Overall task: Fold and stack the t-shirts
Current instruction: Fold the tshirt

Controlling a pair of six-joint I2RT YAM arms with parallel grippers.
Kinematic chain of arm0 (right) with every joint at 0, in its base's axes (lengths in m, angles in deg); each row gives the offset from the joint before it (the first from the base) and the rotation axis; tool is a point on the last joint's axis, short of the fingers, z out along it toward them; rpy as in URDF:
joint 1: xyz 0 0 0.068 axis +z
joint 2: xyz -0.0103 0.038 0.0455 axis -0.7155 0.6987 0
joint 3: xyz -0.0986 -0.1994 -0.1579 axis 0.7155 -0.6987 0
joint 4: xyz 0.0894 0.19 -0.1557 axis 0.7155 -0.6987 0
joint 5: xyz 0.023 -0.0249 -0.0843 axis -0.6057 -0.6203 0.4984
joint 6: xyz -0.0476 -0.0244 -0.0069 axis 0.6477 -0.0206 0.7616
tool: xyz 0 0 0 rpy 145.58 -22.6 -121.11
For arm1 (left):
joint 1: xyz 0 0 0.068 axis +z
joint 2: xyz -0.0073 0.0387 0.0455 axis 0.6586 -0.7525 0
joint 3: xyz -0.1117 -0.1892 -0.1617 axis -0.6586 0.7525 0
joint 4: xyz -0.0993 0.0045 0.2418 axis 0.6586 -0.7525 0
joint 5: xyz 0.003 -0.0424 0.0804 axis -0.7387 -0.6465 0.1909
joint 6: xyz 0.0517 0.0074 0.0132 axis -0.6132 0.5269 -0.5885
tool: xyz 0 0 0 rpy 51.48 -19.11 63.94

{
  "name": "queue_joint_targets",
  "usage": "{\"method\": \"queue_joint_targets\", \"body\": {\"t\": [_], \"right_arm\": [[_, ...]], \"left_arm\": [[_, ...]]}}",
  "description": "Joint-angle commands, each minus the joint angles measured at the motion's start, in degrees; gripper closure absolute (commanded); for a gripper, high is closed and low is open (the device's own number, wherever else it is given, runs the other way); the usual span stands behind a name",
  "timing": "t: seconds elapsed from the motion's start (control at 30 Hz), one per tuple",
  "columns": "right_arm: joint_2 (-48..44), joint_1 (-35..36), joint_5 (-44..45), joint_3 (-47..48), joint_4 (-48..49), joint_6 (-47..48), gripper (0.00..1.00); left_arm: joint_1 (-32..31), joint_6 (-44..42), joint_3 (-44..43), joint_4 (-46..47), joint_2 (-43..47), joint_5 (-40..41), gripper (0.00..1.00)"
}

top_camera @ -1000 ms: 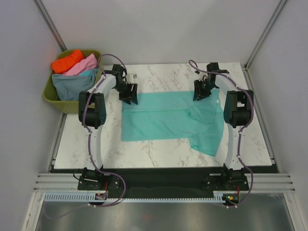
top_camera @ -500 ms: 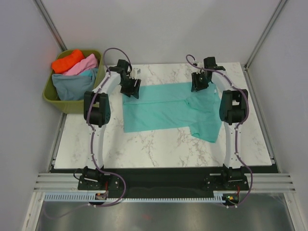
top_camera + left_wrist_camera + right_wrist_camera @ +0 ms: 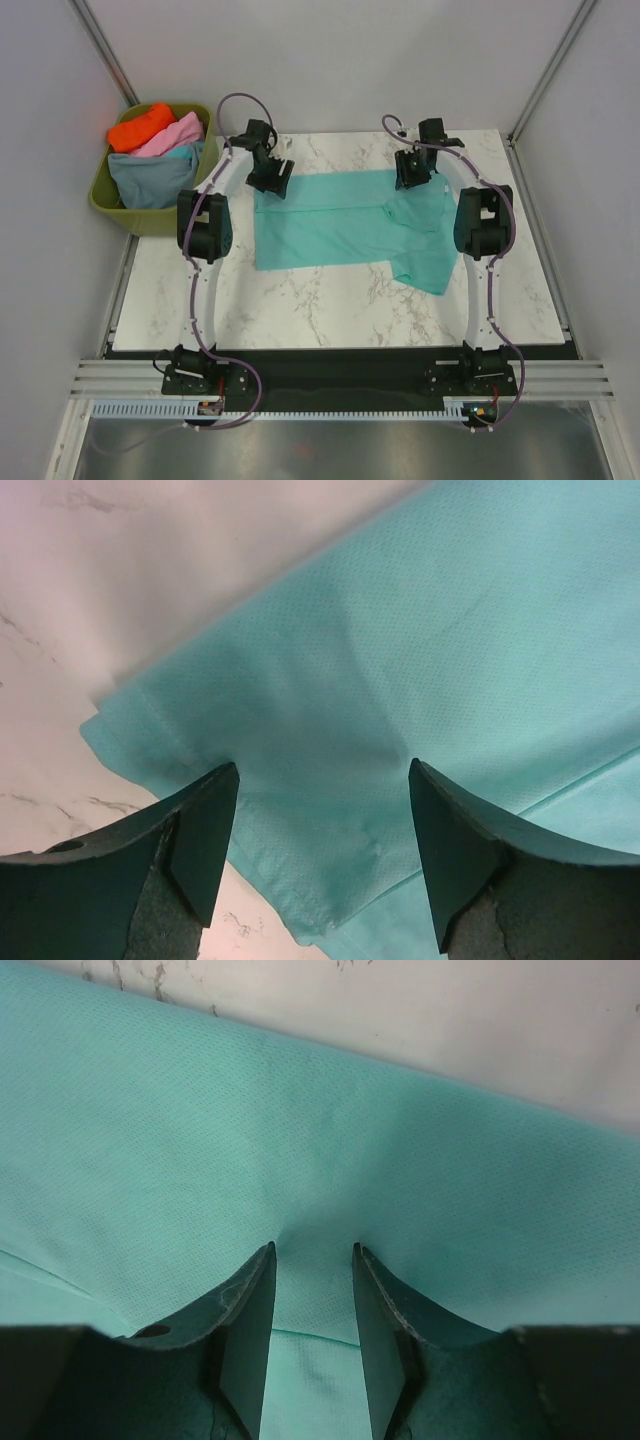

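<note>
On the left gripper [image 3: 320, 770] the jaws stand wide apart, released, over a hemmed corner of the teal-green t-shirt [image 3: 330, 220]. On the right gripper [image 3: 313, 1250] the jaws leave a narrow gap and the tips press into the same cloth. I cannot tell whether they pinch a fold.

The shirt lies flat but partly folded on the upper middle of the white marbled worktop [image 3: 330, 300]. At the upper left, an olive tub [image 3: 130, 218] holds an orange tee [image 3: 140, 125], a pink tee [image 3: 178, 132], a light teal tee [image 3: 186, 152] and a slate blue-grey tee [image 3: 150, 175]. Plain pale walls [image 3: 330, 60] enclose the worktop.
</note>
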Motion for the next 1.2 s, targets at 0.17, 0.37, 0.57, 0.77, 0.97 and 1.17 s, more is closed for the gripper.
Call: {"method": "queue_joint_targets", "body": {"t": [0.17, 0.37, 0.57, 0.77, 0.97, 1.17], "right_arm": [[-6.0, 0.3, 1.8, -2.0, -2.0, 0.7, 0.55], [-17.9, -0.5, -0.8, -7.3, -2.3, 4.1, 0.51], [-41.0, -1.5, -10.2, -29.6, -0.3, 27.0, 0.34], [-60.3, -1.5, -11.4, -53.6, -2.8, 51.7, 0.34], [-70.4, -0.4, -12.6, -66.1, -6.0, 61.4, 0.39], [-73.5, 0.8, -9.6, -71.7, -10.7, 69.4, 0.44]], "left_arm": [[-1.4, -1.9, -7.5, 3.6, 0.8, 1.8, 0.21], [-1.6, 0.1, -7.6, 1.8, 10.1, 1.0, 0.17], [-1.6, 0.4, 10.6, 1.8, 31.2, -5.7, 0.09], [-1.6, -1.0, 26.1, 3.8, 41.7, -3.9, 0.07], [-1.6, -0.3, 37.2, 6.1, 45.0, -0.2, 0.09], [-0.8, 0.6, 44.2, 6.2, 46.4, -1.6, 0.14]]}}
